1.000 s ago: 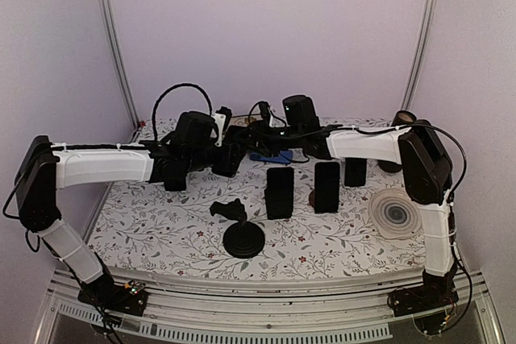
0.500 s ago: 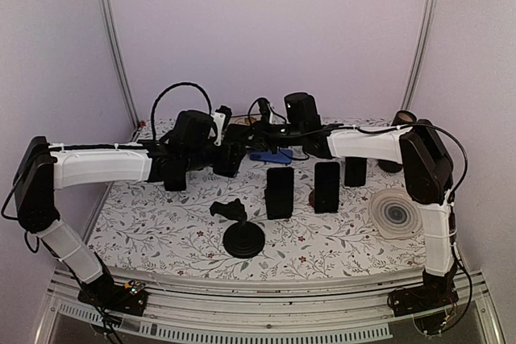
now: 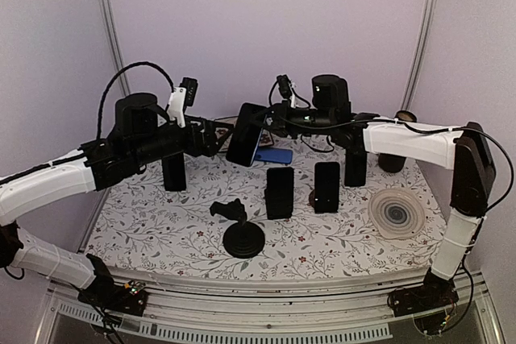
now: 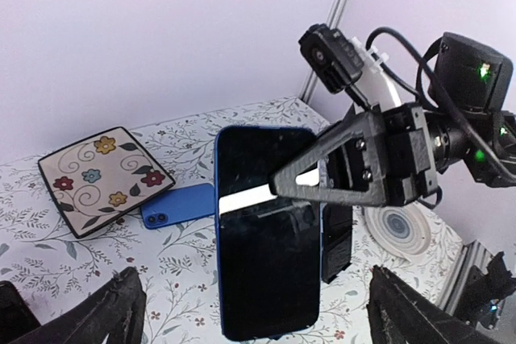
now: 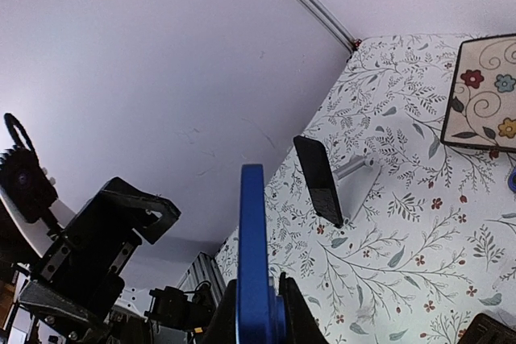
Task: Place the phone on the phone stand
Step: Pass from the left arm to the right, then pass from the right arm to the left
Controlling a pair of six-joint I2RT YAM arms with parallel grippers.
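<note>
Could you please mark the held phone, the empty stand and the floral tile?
held phone (image 4: 266, 271), left wrist view, its dark screen.
empty stand (image 3: 243, 241), top view, its round base.
floral tile (image 4: 104, 179), left wrist view, its centre.

I hold both arms raised, facing each other; left gripper (image 4: 251, 279) gapes wide, right gripper (image 3: 262, 124) clamps the phone (image 3: 244, 136).

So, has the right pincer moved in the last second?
Yes. The right pincer has gone up, carrying the phone it grips; it now sits higher than the blue phone lying flat, where earlier it was less far above it.
</note>
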